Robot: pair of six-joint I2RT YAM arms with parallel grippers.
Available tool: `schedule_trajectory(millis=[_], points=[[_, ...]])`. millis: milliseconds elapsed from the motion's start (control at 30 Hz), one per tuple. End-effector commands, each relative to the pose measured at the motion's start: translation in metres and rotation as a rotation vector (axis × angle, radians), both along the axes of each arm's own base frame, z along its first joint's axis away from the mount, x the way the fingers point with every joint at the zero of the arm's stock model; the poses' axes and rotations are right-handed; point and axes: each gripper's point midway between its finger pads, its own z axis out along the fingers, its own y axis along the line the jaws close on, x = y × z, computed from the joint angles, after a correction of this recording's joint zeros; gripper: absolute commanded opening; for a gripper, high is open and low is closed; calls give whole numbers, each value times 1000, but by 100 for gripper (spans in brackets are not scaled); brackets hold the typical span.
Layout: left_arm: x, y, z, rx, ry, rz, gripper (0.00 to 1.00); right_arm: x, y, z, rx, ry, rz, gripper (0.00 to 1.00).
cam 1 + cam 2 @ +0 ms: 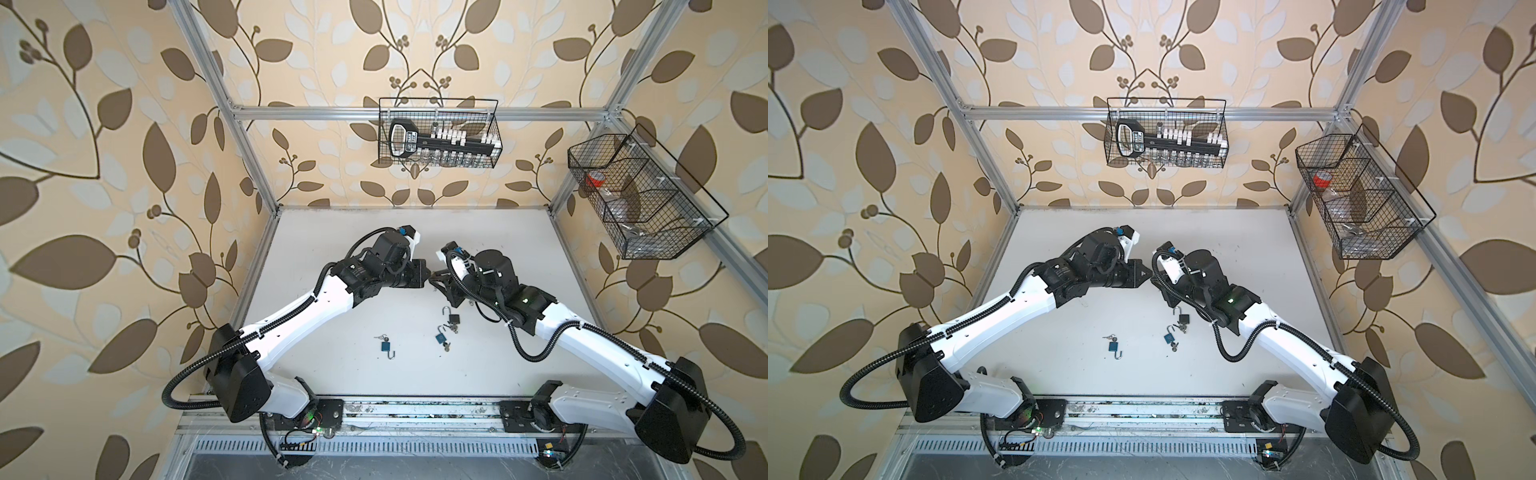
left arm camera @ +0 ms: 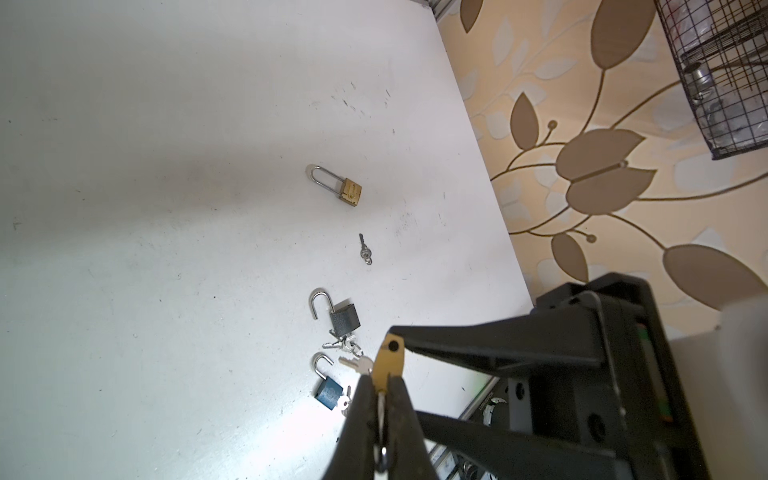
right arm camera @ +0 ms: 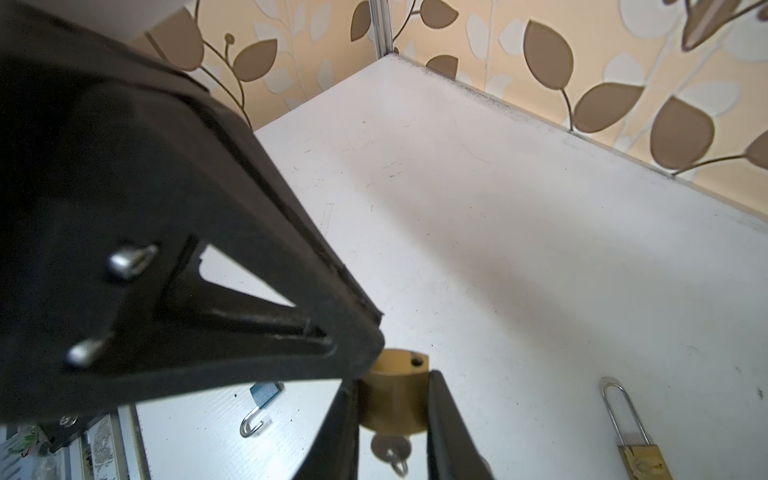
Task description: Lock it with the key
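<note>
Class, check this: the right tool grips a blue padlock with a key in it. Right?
No: the padlock in the right tool is brass-coloured, not blue, with a key in it. The right wrist view shows this.

White table (image 1: 540,232) inside an aluminium frame (image 1: 311,112); beige wallpaper with brown leaves (image 1: 104,166) all round; black wire basket (image 1: 492,120) on the back rail, holding a large black key-shaped rack (image 1: 449,143); second black compartmented wire basket (image 1: 665,237) at right, a red-topped item (image 1: 595,179) inside
</note>
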Motion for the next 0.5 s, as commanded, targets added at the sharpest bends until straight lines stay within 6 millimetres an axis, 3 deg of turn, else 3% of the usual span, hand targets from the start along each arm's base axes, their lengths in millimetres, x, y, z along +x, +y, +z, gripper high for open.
schedule_trajectory(millis=[0, 100, 133, 167, 233, 467], points=[[1, 3, 24, -17, -65, 9, 0, 0, 3, 24, 54, -50, 0, 0], [2, 7, 27, -15, -80, 26, 0, -2, 2, 25, 59, -55, 2, 0], [1, 8, 29, -17, -87, 31, 7, -2, 1, 25, 60, -56, 2, 0], [1, 9, 30, -21, -93, 34, 22, -3, 1, 25, 62, -58, 4, 0], [1, 10, 34, -34, -109, 34, 29, -6, 3, 26, 69, -59, 21, 0], [4, 10, 38, -41, -121, 44, 27, -12, 8, 23, 76, -43, 63, 0]])
